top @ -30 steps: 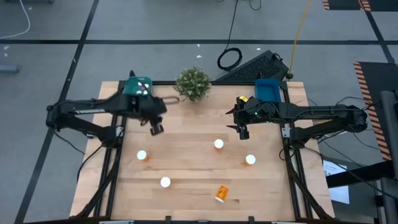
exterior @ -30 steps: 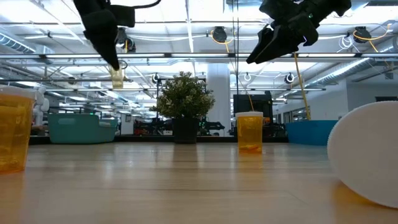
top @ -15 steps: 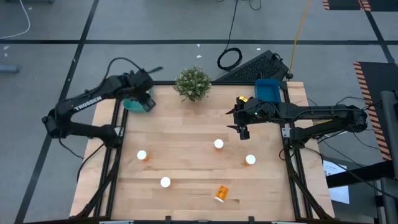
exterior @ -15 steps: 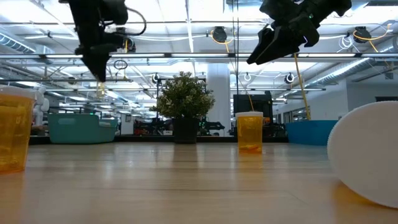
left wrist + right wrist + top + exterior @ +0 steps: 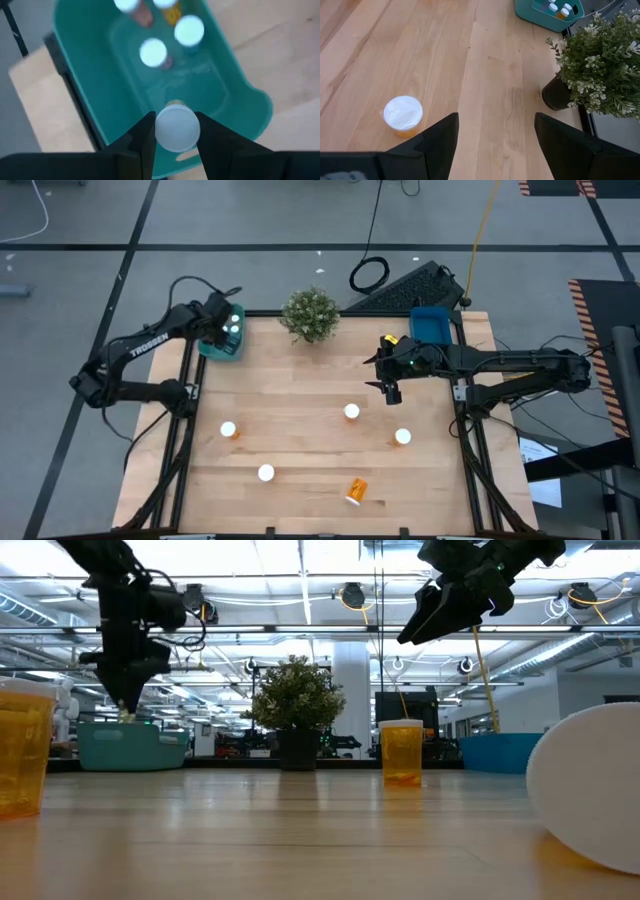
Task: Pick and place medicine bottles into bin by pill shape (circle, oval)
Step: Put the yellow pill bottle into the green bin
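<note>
Our left arm reaches to the table's far left corner, its left gripper [image 5: 177, 131] pointing down, the two fingers [image 5: 145, 135] closed on a white-capped bottle [image 5: 177, 129] pinched between them. Our right arm stretches in from the right side, level above the table's middle right; the right gripper [image 5: 496, 131] hangs raised off the wood, its fingers [image 5: 440, 137] spread wide apart with nothing between them

This is a robotics lab: a wooden counter [image 5: 300, 450] on a metal frame, grey taped floor [image 5: 80, 280], loose cables [image 5: 370, 275], open ceiling pipes [image 5: 300, 630] and strip lights overhead.
</note>
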{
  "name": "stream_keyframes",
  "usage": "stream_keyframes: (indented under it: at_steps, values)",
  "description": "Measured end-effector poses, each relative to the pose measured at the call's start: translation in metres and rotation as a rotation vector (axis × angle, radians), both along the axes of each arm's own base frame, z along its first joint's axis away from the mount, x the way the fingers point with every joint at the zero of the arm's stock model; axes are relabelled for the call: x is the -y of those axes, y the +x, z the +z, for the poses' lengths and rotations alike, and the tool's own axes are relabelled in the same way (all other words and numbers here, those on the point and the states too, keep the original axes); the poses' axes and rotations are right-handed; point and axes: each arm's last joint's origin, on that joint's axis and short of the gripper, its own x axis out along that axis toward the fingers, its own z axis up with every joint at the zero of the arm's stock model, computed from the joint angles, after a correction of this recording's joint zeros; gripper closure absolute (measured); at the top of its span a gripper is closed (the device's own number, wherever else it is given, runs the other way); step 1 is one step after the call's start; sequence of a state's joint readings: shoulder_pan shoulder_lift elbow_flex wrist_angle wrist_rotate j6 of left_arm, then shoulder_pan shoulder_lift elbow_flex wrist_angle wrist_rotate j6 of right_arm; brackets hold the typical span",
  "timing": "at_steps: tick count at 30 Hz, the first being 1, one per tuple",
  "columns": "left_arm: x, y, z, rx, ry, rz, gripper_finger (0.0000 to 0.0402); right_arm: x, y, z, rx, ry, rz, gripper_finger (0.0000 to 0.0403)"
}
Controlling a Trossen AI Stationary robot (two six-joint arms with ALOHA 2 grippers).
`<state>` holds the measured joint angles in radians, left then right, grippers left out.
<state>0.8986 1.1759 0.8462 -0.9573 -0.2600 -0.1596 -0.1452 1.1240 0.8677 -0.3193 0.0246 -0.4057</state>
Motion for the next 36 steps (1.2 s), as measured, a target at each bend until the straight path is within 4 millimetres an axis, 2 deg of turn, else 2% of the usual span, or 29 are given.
stream_keyframes:
  at_steps: [4, 13, 36]
  values:
    - [0.001, -0.001, -0.015, 0.006, 0.01, 0.002, 0.0276, 0.0, 0.0, 0.0, 0.0, 0.0, 0.0, 0.0149]
    - [0.001, -0.001, -0.036, 0.025, 0.04, 0.006, 0.0275, 0.0, 0.0, 0.001, 0.008, -0.001, 0.0, 0.0149]
    - [-0.007, 0.002, -0.052, 0.068, 0.051, 0.063, 0.0275, 0.0, 0.001, 0.002, 0.023, 0.015, -0.013, 0.0149]
